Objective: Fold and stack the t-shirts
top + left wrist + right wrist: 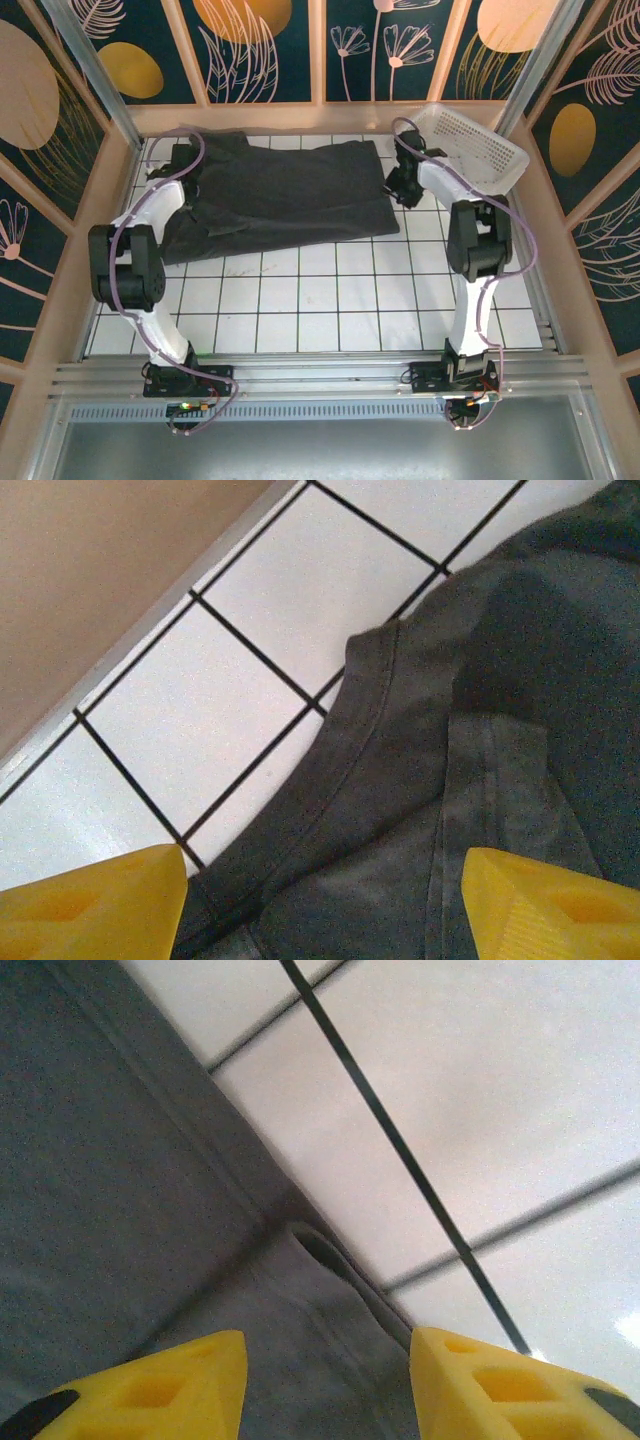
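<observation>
- The tabletop (350, 290) is covered in glossy white square tiles with dark grout lines. It catches soft glare in the wrist views.
- A pale peach frame fences it in. Behind the frame stand dark navy wall panels (270, 50) printed with gold and peach discs and line-drawn leaves and flowers.
- Silver metal rails (320, 375) run along the near edge, where both arm bases are bolted.
- The t-shirts (290, 195) lie as one dark charcoal mass across the far part of the tabletop, spanning from the left arm to the right one (how many layers it holds I cannot tell). The near tile rows are bare.
- A white mesh basket (475, 145) sits tilted in the far right corner, against the frame.
- The left gripper (320, 910) hangs low over the cloth's far left end. Its yellow fingers (90, 905) are spread wide and clamp nothing. A stitched edge of the shirt curves beneath them, next to white tile and the beige wall foot (110, 570).
- The right gripper (330, 1390) is at the cloth's right edge, just in front of the basket. Its jaws are parted, and between them a small raised fold of hem lies loose, not pinched.
</observation>
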Motion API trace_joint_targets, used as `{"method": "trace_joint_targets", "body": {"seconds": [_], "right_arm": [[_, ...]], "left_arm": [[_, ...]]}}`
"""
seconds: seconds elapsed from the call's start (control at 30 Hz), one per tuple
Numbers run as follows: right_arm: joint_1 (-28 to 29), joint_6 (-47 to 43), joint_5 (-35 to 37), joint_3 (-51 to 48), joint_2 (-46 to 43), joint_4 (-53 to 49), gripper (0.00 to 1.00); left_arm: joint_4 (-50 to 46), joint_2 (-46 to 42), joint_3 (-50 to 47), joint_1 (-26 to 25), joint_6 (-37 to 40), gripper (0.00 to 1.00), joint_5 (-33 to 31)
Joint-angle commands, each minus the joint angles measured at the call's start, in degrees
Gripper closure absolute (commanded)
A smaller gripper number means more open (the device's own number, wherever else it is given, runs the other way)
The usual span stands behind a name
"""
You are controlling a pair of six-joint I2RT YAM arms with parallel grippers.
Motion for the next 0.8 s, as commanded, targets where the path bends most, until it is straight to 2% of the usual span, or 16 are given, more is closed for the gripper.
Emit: {"method": "trace_joint_targets", "body": {"seconds": [0.0,0.13,0.27,0.43,0.57,0.77], "right_arm": [[0.07,-3.62,-1.08,-9.08,-8.59,6.07,0.59],[1.76,-6.58,-4.52,-15.43,-9.80,11.02,0.78],[3.58,-8.83,-5.29,-14.08,-5.62,11.56,0.81],[3.62,-10.27,-3.50,-9.78,1.15,9.41,0.83],[3.44,-9.94,-1.31,-7.13,5.78,2.94,0.84],[3.30,-6.22,0.97,-17.52,0.21,-0.83,0.84]], "left_arm": [[-3.99,-6.89,-5.77,0.62,-3.37,0.40,7.59],[-1.62,-8.28,-12.13,4.93,-4.58,0.58,16.99],[1.89,-4.70,-13.21,8.73,-6.02,0.64,24.55],[4.84,2.23,-11.66,9.58,-8.00,0.65,25.02],[3.85,3.14,-13.93,9.98,-9.42,0.65,22.35],[4.10,-3.86,-25.02,12.99,-12.57,0.66,21.92]]}}
